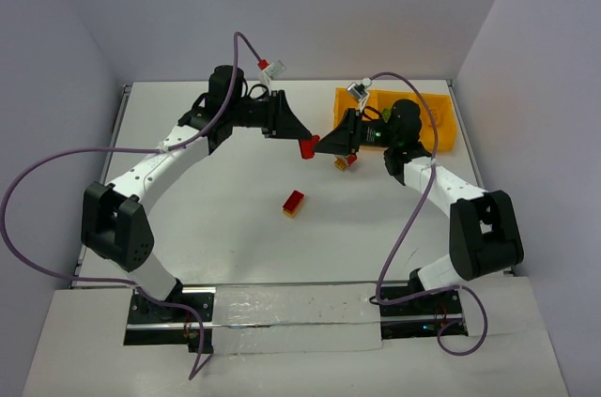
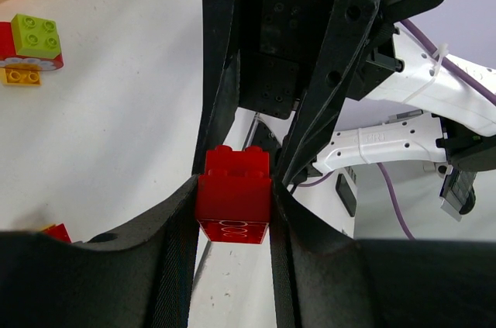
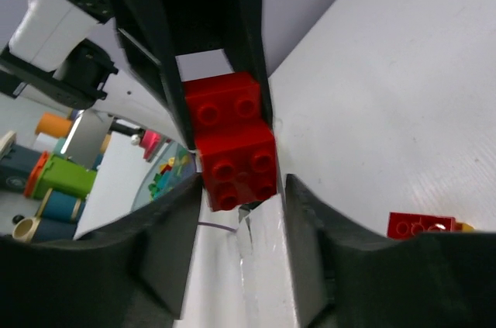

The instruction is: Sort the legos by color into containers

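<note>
Mid-air handover: left gripper (image 2: 233,198) clamped on the red brick (image 3: 231,140), right gripper (image 3: 236,208) straddling it, jaws apart — next, it probably needs to squeeze.

White table (image 1: 235,237). Orange-yellow tray (image 1: 443,129) at the far right, partly behind the right arm (image 1: 441,186). Left gripper (image 1: 300,142) and right gripper (image 1: 324,146) meet tip to tip mid-table, red brick (image 1: 306,149) between them. Red-and-yellow brick pair (image 1: 294,203) lies nearer, apart. Small red-yellow piece (image 1: 345,161) sits under the right gripper.
</note>
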You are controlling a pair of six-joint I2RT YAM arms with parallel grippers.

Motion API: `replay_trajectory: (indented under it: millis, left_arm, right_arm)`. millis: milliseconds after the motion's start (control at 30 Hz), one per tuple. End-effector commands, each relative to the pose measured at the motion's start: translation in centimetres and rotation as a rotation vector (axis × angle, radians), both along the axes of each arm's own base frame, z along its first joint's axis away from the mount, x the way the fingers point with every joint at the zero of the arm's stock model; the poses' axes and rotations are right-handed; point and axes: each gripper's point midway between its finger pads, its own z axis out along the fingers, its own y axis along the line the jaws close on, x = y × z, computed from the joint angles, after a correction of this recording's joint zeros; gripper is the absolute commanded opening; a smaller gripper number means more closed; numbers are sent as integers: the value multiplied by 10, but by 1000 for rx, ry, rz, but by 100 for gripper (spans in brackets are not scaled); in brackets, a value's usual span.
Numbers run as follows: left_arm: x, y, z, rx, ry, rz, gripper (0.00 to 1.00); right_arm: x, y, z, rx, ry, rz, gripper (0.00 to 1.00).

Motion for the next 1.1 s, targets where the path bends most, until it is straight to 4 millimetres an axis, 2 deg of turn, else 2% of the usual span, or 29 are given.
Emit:
replay_trajectory:
  millis: [0,67,133,200,267,433,633,700,767,833,867,900,967,1000,1033,1067]
  left_arm:
    - [-2,-5,29,-55,-70,-37,0]
    - [-2,-5,27,-52,-70,-40,0]
    - [-3,-4,26,-47,-69,-42,0]
    - [-3,-3,26,-41,-73,-38,0]
    - [-3,-2,26,-34,-79,-33,0]
    - [1,6,22,-19,-80,-13,0]
    - [5,11,20,-16,-75,4,0]
    - [11,10,20,-13,-72,28,0]
    - [17,10,17,3,-59,64,0]
    - [26,10,13,27,-48,106,0]
    - [32,10,10,48,-48,139,0]
    - [35,10,7,67,-39,156,0]
    - [38,9,1,99,-30,184,0]
    - [41,8,-2,115,-25,202,0]
    - [43,8,-3,123,-26,216,0]
    - [43,6,-8,136,-13,221,0]
  right_arm:
    - [-4,3,18,52,-71,30,46]
    - [-3,3,21,68,-71,25,32]
    - [-1,3,21,76,-68,3,13]
    - [2,0,20,79,-64,-31,1]
    - [5,-8,16,80,-53,-79,0]
    - [31,-47,-3,55,-28,-320,0]
    - [50,-72,-29,-165,5,-502,0]
    - [72,-96,-45,-325,51,-669,0]
    - [94,-122,-53,-458,89,-823,0]
    - [110,-143,-63,-567,132,-930,0]
    - [115,-153,-75,-645,164,-961,0]
    - [124,-163,-72,-684,159,-1008,0]
    - [139,-172,-81,-755,184,-1041,0]
    - [146,-175,-77,-768,176,-1054,0]
    - [150,-177,-87,-790,193,-1054,0]
    - [160,-177,-80,-797,182,-1058,0]
